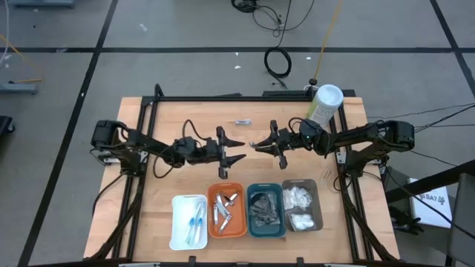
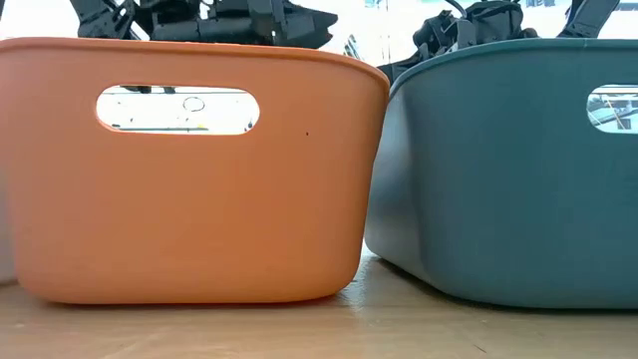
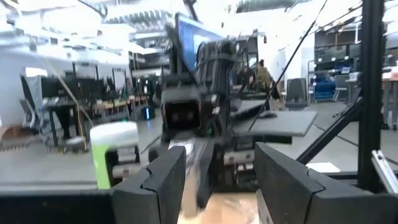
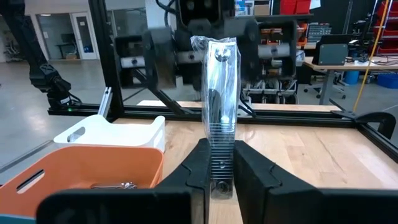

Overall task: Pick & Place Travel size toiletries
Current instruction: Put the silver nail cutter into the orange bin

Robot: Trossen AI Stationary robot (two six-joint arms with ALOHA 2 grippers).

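Clear-wrapped metal piece (image 4: 221, 93), no legible label, stood clamped in the right gripper (image 4: 219, 163) above the table centre; left gripper (image 1: 236, 150) gaped empty.

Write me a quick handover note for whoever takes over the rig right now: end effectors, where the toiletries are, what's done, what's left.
Right end effector: shut on a clear-wrapped silvery metal piece, held upright above the table centre, facing the left arm.
Left end effector: open, empty, facing the right one over mid-table.
Sorted so far: slim sticks in the white tray, metal pieces in the orange tray, dark bundles in the teal tray, white pads in the grey tray.
Left: place the held piece, probably in the orange tray; one small wrapped item remains on the table near the far edge.
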